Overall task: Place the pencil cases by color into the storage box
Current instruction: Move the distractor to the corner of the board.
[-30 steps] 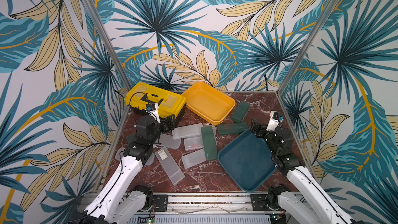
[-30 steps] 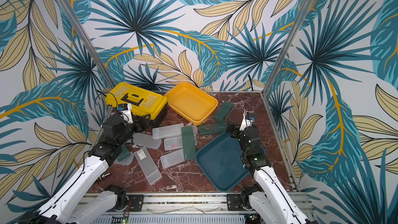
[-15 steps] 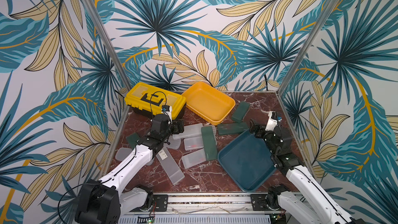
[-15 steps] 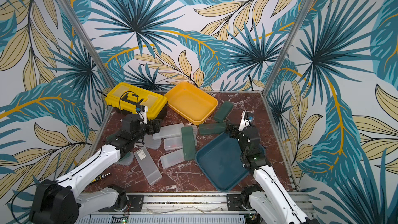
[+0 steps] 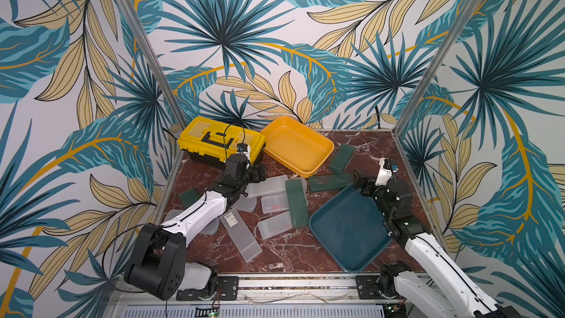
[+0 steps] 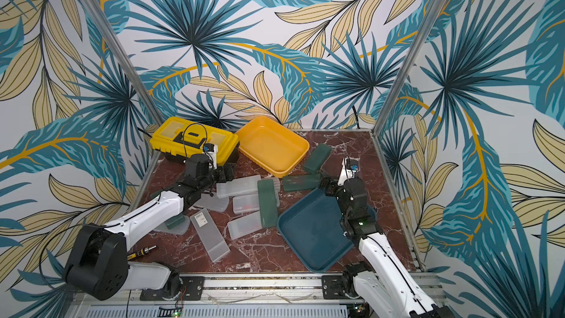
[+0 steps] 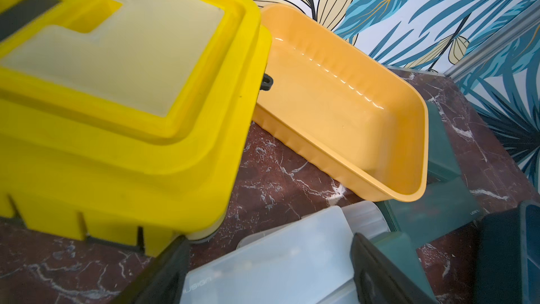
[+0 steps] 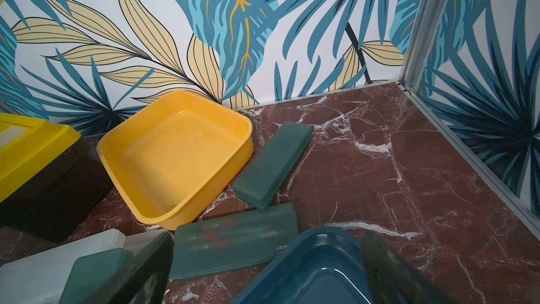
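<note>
The left gripper has its jaws apart well above a frosted translucent white plastic pencil case, not yet touching it. The right gripper gapes empty over the dark blue plastic tray. That tray and the orange-yellow plastic tray are empty and every case lies on the red marble table, so sorting looks unstarted.
</note>
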